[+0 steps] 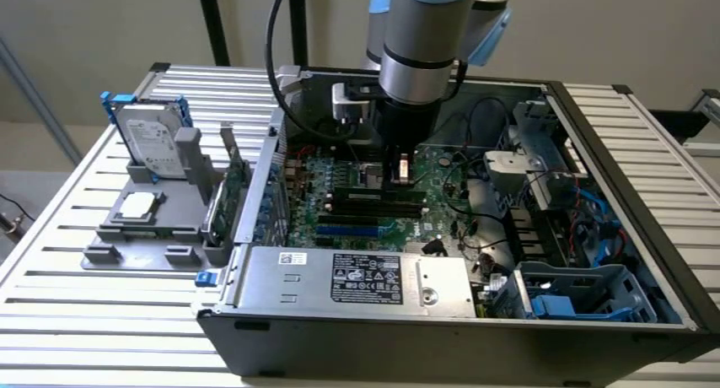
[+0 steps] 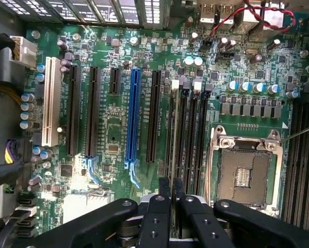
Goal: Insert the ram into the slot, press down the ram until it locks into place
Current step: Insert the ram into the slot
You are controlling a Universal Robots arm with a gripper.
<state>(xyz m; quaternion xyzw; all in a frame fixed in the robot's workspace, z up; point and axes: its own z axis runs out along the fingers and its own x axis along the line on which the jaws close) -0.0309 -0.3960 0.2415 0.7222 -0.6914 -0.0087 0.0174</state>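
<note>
Standing over the motherboard (image 2: 113,129), the gripper (image 2: 171,194) had its fingers drawn close, apparently pinching the ram (image 2: 172,144) edge-on at the slot (image 2: 176,93) near the processor socket (image 2: 245,173). The ram was judged light, stiff and fragile, best held mid-length by its upper edge, clear of chips.

The exterior view stands off above the table (image 1: 101,320), looking down at a slant into the open computer case (image 1: 337,337) — the motherboard (image 1: 326,173) sits small within it. The wrist view hangs close over that motherboard (image 2: 113,119), facing straight down — both views share its middle part.
</note>
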